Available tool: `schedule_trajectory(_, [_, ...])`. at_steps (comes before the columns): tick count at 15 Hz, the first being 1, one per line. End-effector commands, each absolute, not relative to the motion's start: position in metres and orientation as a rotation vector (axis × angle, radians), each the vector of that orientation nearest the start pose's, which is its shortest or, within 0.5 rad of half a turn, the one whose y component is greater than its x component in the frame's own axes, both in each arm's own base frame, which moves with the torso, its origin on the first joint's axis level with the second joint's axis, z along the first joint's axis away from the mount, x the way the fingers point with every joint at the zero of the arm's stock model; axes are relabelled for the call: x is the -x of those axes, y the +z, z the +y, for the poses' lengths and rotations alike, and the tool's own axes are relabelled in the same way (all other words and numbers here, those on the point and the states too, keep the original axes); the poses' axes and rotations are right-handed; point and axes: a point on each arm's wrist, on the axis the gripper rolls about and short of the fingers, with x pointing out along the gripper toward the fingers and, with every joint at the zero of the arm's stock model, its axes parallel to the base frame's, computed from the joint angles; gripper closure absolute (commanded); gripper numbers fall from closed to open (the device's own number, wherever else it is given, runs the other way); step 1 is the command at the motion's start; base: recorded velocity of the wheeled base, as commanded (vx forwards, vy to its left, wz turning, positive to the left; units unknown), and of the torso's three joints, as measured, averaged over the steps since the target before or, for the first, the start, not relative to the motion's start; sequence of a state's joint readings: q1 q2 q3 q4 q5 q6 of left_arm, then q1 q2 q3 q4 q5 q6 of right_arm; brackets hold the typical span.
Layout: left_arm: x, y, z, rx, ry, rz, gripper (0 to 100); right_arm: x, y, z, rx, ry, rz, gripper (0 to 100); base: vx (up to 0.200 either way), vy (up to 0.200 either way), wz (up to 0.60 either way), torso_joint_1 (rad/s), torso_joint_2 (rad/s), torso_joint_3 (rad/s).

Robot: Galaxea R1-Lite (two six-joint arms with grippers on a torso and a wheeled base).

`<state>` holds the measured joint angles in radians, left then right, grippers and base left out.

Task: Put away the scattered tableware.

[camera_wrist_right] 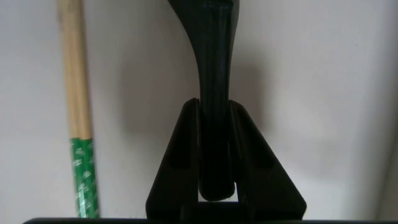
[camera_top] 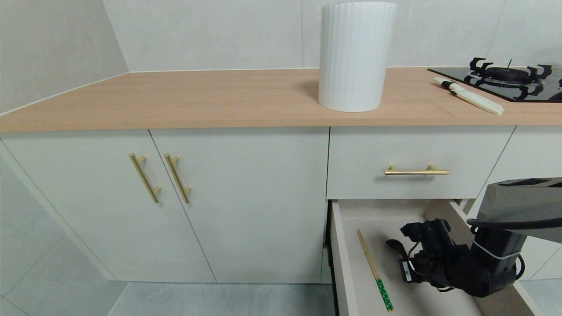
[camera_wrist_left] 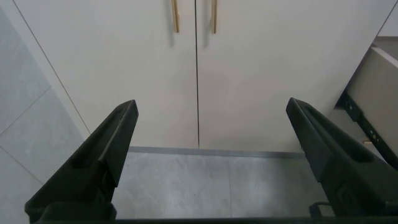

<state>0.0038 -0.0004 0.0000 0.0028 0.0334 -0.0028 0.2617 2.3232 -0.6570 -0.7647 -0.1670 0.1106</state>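
Observation:
My right gripper (camera_top: 406,260) is down inside the open lower drawer (camera_top: 340,245), shut on a black utensil (camera_top: 395,246). The right wrist view shows that utensil (camera_wrist_right: 212,68) as a dark handle clamped between the fingers (camera_wrist_right: 180,162) of the right gripper (camera_wrist_right: 214,158), just over the drawer floor. A pair of wooden chopsticks (camera_top: 374,271) with green ends lies on the drawer floor beside it, also seen as chopsticks (camera_wrist_right: 78,118) in the right wrist view. My left gripper (camera_wrist_left: 211,162) hangs open and holds nothing, low in front of the cabinet doors (camera_wrist_left: 198,68).
On the wooden counter (camera_top: 197,98) stand a tall white ribbed container (camera_top: 354,55) and a long pale wrapped utensil (camera_top: 467,95) next to the black gas hob (camera_top: 505,79). A closed drawer with a gold handle (camera_top: 416,172) sits above the open one.

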Motion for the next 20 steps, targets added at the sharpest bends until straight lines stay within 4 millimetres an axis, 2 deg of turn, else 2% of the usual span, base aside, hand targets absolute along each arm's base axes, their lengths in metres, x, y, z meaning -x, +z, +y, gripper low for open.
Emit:
schedule_trajectory(1, [0.023,0.075,0.001,0.005,0.038,0.003,0,-0.316,-0.052,0.081,0.096,0.037,0.909,100,0.0,0.0,0.0,0.0,0.0,0.0])
schedule_trajectory(7, [0.023,0.075,0.001,0.003,0.038,0.003,0,-0.316,-0.052,0.081,0.094,0.035,0.906,100,0.0,0.0,0.0,0.0,0.0,0.0])
schedule_trajectory(8, [0.023,0.075,0.001,0.003,0.038,0.003,0,-0.316,-0.052,0.081,0.094,0.035,0.906,0,0.0,0.0,0.0,0.0,0.0,0.0])
schedule_trajectory(14, [0.023,0.075,0.001,0.003,0.038,0.003,0,-0.316,-0.048,0.081,0.092,0.035,0.897,0,0.0,0.0,0.0,0.0,0.0,0.0])
schedule_trajectory(15, [0.023,0.075,0.001,0.003,0.038,0.003,0,-0.314,-0.039,0.08,0.09,0.032,0.878,0,0.0,0.0,0.0,0.0,0.0,0.0])
schedule_trajectory(17, [0.023,0.075,0.001,0.003,0.038,0.003,0,-0.306,-0.007,0.077,0.078,0.033,0.809,0,0.0,0.0,0.0,0.0,0.0,0.0])
schedule_trajectory(18, [0.023,0.075,0.001,0.003,0.038,0.003,0,-0.296,0.015,0.075,0.067,0.037,0.769,0,0.0,0.0,0.0,0.0,0.0,0.0])
schedule_trajectory(19, [0.023,0.075,0.001,0.003,0.038,0.003,0,-0.29,0.026,0.073,0.062,0.039,0.75,0,0.0,0.0,0.0,0.0,0.0,0.0])
schedule_trajectory(20, [0.023,0.075,0.001,0.003,0.04,0.003,0,-0.276,0.048,0.07,0.056,0.044,0.728,0,0.0,0.0,0.0,0.0,0.0,0.0])
